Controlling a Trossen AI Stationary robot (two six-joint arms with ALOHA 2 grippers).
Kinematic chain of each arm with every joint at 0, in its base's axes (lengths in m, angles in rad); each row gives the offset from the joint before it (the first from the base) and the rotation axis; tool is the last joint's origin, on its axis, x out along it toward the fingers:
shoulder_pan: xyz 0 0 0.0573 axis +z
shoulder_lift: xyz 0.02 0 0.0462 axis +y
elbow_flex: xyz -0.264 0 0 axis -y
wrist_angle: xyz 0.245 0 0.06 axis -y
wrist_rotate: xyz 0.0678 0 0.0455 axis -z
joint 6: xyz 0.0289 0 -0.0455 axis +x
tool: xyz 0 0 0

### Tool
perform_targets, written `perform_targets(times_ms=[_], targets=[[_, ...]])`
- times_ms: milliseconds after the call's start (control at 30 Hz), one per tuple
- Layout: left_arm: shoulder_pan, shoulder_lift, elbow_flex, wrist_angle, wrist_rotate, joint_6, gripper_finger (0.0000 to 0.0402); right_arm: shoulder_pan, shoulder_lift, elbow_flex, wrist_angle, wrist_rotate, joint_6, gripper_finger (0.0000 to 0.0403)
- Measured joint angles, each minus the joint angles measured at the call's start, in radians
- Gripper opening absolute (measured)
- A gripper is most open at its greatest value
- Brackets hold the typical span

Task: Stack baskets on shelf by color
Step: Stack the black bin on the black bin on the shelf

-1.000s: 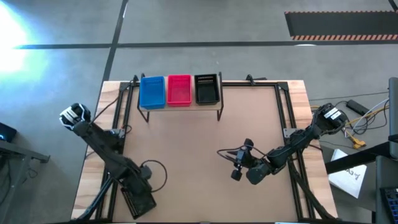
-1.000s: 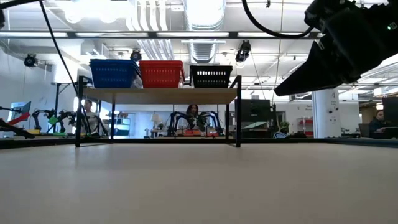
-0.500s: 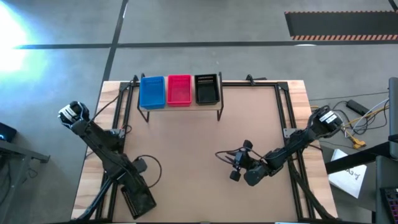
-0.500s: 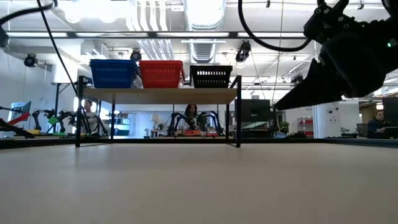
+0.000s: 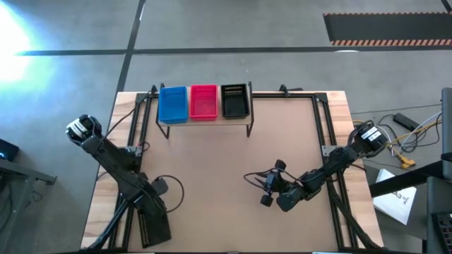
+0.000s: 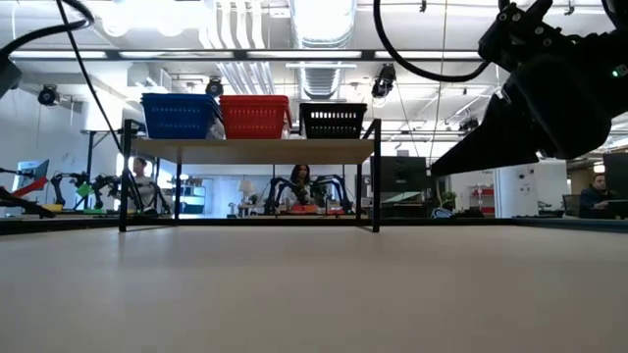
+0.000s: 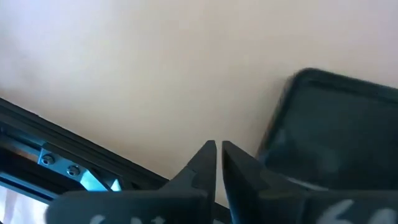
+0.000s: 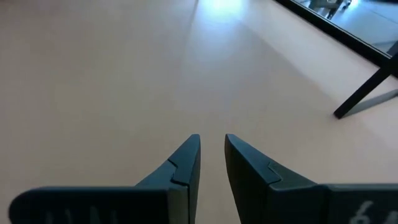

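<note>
A black rectangular plastic mesh basket (image 7: 333, 130) lay on the worktop (image 5: 212, 162) at its near left corner, just beside the left end effector (image 7: 217, 163), whose fingers were nearly closed on nothing. The right end effector (image 8: 211, 155), slightly open and empty, hovered well apart. The low wooden-topped shelf (image 5: 205, 120) carried the blue, red and black mesh baskets (image 5: 203, 103) at the far edge.

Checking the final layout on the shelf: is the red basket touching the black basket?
Apart. In the low view, a narrow strip of bright background shows between the red basket and the black basket on the shelf.
</note>
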Motion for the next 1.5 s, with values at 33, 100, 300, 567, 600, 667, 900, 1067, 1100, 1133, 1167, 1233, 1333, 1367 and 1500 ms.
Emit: perform_targets(times_ms=[33, 100, 300, 567, 600, 667, 900, 1067, 1100, 1133, 1167, 1233, 1333, 1367, 1500], targets=[[0.0, 0.0, 0.006, 0.0, 0.0, 0.0, 0.0005, 0.0, -0.001, 0.0, -0.001, 0.0, -0.005, 0.0066], [0.0, -0.002, 0.02, 0.0, 0.0, 0.0, 0.0002, 0.0, -0.003, 0.0, -0.001, 0.0, -0.007, 0.0066], [-0.004, -0.033, 0.066, -0.001, 0.001, 0.019, 0.0026, 0.0, -0.003, 0.0, 0.0, 0.0, -0.007, 0.0066], [-0.016, -0.062, 0.045, 0.006, 0.001, -0.024, 0.0145, 0.0, -0.004, 0.0, 0.0, -0.001, -0.007, 0.0066], [-0.016, -0.059, 0.035, 0.016, 0.003, -0.018, 0.0159, 0.0, -0.004, 0.0, 0.0, -0.001, -0.007, 0.0066], [-0.017, -0.048, 0.008, 0.052, 0.005, -0.009, 0.0178, 0.0, -0.004, 0.0, 0.0, -0.001, -0.007, 0.0066], [-0.018, -0.017, -0.067, 0.19, 0.009, 0.024, 0.0146, 0.0, -0.004, 0.0, 0.0, -0.001, -0.007, 0.0066], [-0.017, -0.016, -0.081, 0.218, -0.013, 0.034, 0.0073, 0.0, -0.004, 0.0, 0.0, -0.001, -0.007, 0.0066], [-0.014, -0.017, -0.08, 0.22, -0.032, 0.046, 0.0056, 0.0, -0.004, 0.0, 0.0, -0.001, -0.007, 0.0066], [-0.011, -0.017, -0.078, 0.222, -0.056, 0.054, 0.0038, 0.0, -0.004, 0.0, 0.0, -0.001, -0.007, 0.0066], [-0.003, -0.018, -0.077, 0.229, -0.076, 0.062, 0.0021, 0.0, -0.004, 0.0, 0.0, -0.001, -0.007, 0.0066], [0.024, -0.018, -0.077, 0.241, -0.103, 0.069, 0.0007, 0.0, -0.004, 0.0, 0.0, -0.001, -0.008, 0.0066], [0.085, -0.018, -0.077, 0.238, -0.135, 0.075, 0.0006, 0.0, -0.009, 0.0, -0.001, -0.002, -0.025, 0.0066], [0.112, -0.019, -0.077, 0.243, -0.151, 0.084, 0.0004, 0.0, -0.015, 0.0, -0.002, -0.003, -0.029, 0.0066], [0.246, -0.017, -0.075, 0.31, -0.215, 0.211, 0.0002, 0.005, -0.064, 0.0, -0.006, -0.04, -0.066, 0.0066]])
